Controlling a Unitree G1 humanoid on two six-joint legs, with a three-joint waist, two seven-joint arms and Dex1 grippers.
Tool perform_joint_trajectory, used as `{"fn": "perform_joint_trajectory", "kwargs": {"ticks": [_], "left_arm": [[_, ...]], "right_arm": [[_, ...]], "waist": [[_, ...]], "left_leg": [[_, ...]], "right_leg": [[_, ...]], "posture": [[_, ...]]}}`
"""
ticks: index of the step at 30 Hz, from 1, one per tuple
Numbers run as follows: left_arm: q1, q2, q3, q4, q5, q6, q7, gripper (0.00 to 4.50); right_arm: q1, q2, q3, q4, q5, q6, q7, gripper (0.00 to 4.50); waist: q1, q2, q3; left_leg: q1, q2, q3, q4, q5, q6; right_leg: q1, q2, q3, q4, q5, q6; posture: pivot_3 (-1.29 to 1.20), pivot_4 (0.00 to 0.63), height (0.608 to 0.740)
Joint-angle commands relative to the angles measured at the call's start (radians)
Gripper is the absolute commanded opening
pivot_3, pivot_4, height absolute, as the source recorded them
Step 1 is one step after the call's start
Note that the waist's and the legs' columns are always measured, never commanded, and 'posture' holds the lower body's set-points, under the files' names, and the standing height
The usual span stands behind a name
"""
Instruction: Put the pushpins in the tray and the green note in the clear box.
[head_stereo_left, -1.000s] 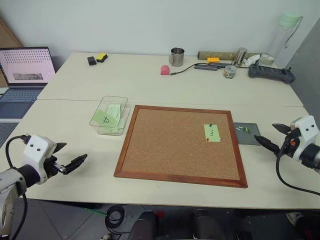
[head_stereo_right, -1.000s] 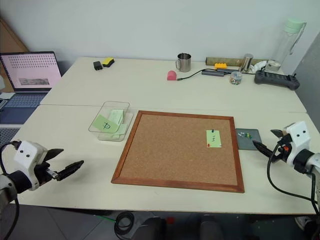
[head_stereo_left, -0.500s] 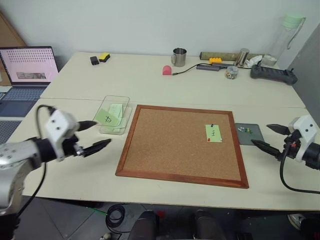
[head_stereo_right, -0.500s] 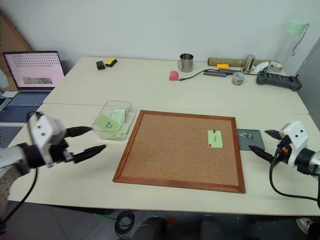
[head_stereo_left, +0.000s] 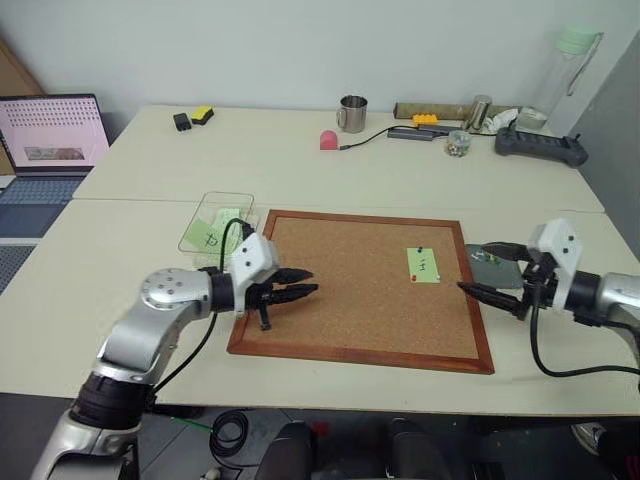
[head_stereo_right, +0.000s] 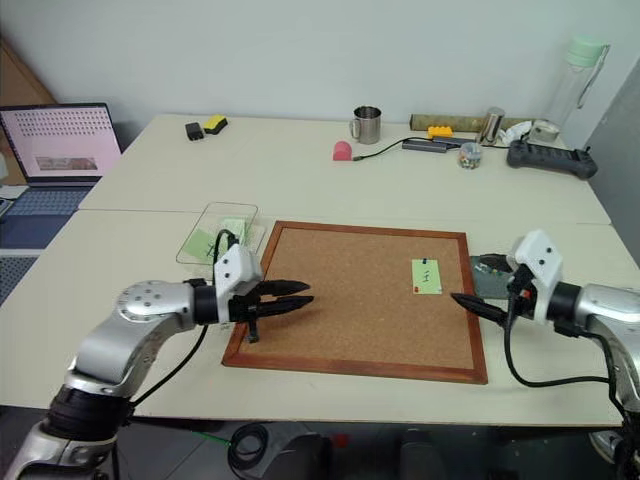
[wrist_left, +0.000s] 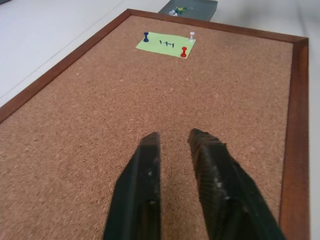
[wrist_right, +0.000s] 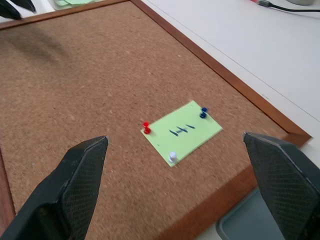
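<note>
The green note (head_stereo_left: 423, 264) lies on the cork board (head_stereo_left: 350, 300) near its right edge. A dark blue pushpin (wrist_right: 203, 113), a red pushpin (wrist_right: 146, 127) and a white one (wrist_right: 172, 156) hold it down. The grey tray (head_stereo_left: 497, 270) sits just right of the board, with small pins in it. My right gripper (head_stereo_left: 472, 268) hovers open over the board's right edge, in front of the tray and right of the note. My left gripper (head_stereo_left: 305, 283) is over the board's left part, its fingers (wrist_left: 145, 185) nearly together around nothing. Behind that arm is the clear box (head_stereo_left: 228, 196), holding green slips.
At the far left stands a laptop (head_stereo_left: 50, 130). Along the table's back are a metal mug (head_stereo_left: 352, 113), a pink object (head_stereo_left: 329, 140), a cable, a black controller (head_stereo_left: 540, 148) and a bottle (head_stereo_left: 570, 60).
My left arm has swung right from the table's front left to over the board's left part, and its fingers have closed. My right gripper has moved left to the board's right edge, still open.
</note>
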Motion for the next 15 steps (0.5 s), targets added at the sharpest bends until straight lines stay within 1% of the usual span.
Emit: {"fn": "perform_joint_trajectory", "kwargs": {"ticks": [1,7,11,15], "left_arm": [[-0.059,-0.093,-0.062,0.108,0.059,-0.105,0.008,0.03],[-0.128,-0.209,-0.098,0.332,0.117,-0.215,-0.001,0.03],[-0.151,-0.244,-0.117,0.434,0.159,-0.264,-0.005,0.03],[-0.154,-0.26,-0.12,0.459,0.173,-0.279,-0.008,0.03]], "right_arm": [[-0.107,0.046,0.074,0.061,-0.045,-0.005,-0.04,4.5],[-0.257,0.139,0.186,0.251,-0.155,-0.088,-0.071,4.5],[-0.334,0.206,0.225,0.403,-0.213,-0.158,-0.085,4.5],[-0.373,0.244,0.241,0.511,-0.246,-0.233,-0.062,4.5]], "waist": [[0.0,0.0,0.0],[-0.001,0.0,0.0],[-0.003,0.0,0.0],[-0.001,0.0,0.0]], "left_leg": [[-0.003,0.0,0.0,0.001,0.0,0.0],[-0.006,-0.001,0.0,0.002,0.001,-0.001],[-0.006,-0.002,0.0,0.002,0.001,-0.001],[-0.006,-0.002,0.0,0.002,0.002,-0.002]], "right_leg": [[-0.002,0.0,0.0,0.0,0.0,0.0],[-0.004,0.0,0.001,0.0,0.003,0.003],[-0.005,0.0,0.001,0.0,0.003,0.003],[-0.004,0.0,0.001,0.0,0.004,0.003]], "posture": [[0.0,0.15,0.74],[0.0,0.15,0.74],[0.0,0.15,0.74],[0.0,0.15,0.74]]}}
